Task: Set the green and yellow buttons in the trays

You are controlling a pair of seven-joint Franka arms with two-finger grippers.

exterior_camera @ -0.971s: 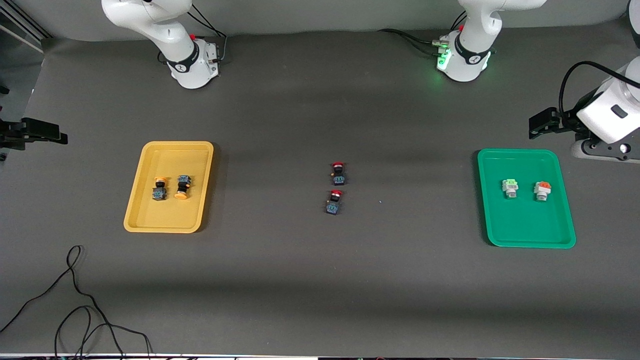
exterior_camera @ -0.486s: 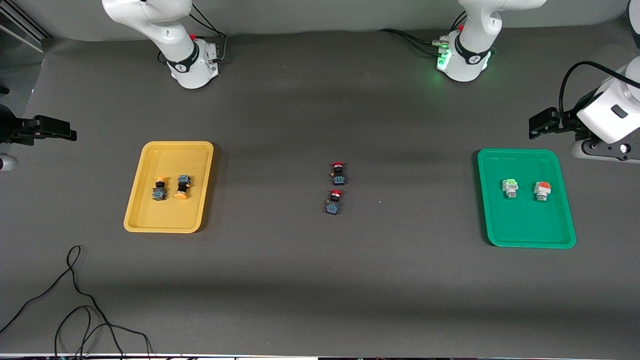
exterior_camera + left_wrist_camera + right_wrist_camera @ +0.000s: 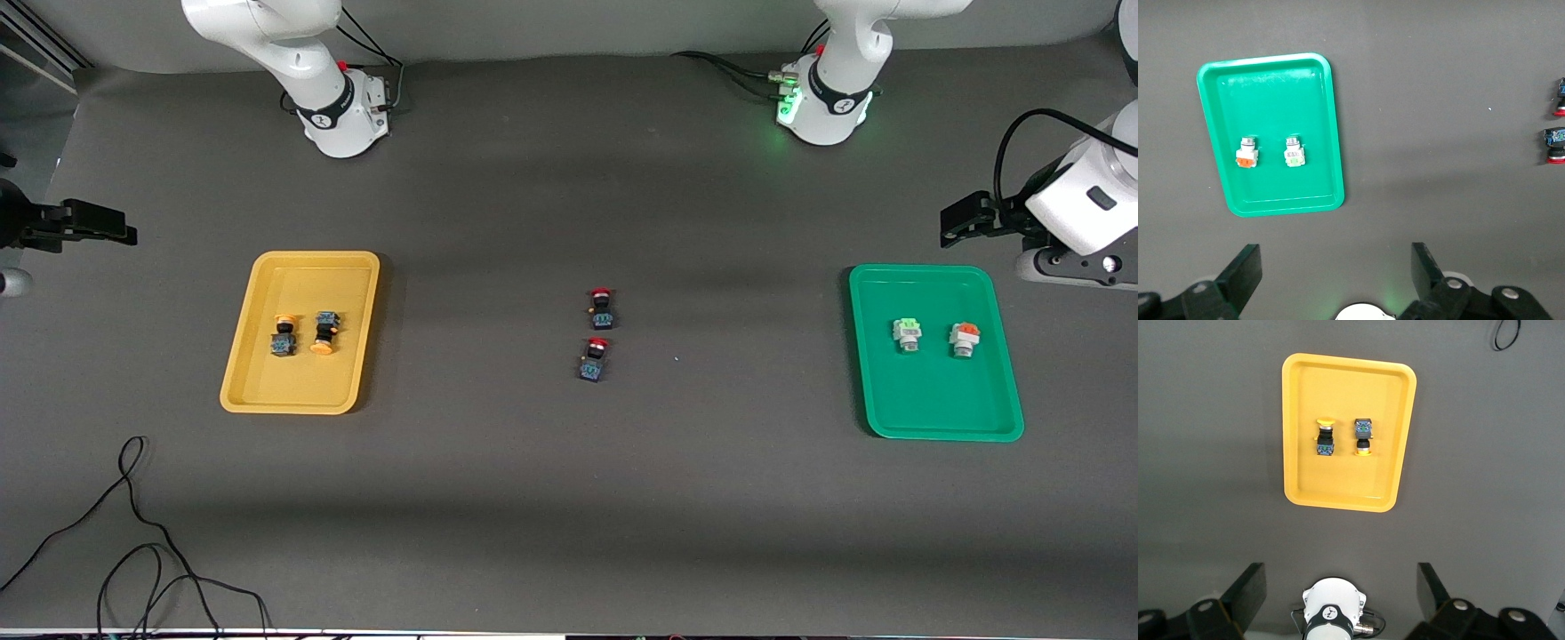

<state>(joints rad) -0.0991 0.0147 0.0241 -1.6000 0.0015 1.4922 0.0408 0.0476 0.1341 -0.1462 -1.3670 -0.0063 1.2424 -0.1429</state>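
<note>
Front view: dark grey table (image 3: 533, 498), black cable (image 3: 133, 542) near camera.

No readable words or numbers anywhere, only a small round black logo mark on each arm base (image 3: 331, 114), (image 3: 839, 104), its letters too small to make out, same mark seen in the right wrist view (image 3: 1332, 611)

A dark grey matte table (image 3: 533, 498) is carrying two shallow plastic trays: a yellow rectangular tray (image 3: 258, 356) is lying toward the right arm's end, a green rectangular tray (image 3: 933, 409) toward the left arm's end. Between the trays, two red-capped black-blue push-button switches (image 3: 601, 308) (image 3: 594, 359) are lying close together. A thin black cable (image 3: 133, 533) is curling nearer the front camera than the yellow tray.
</note>
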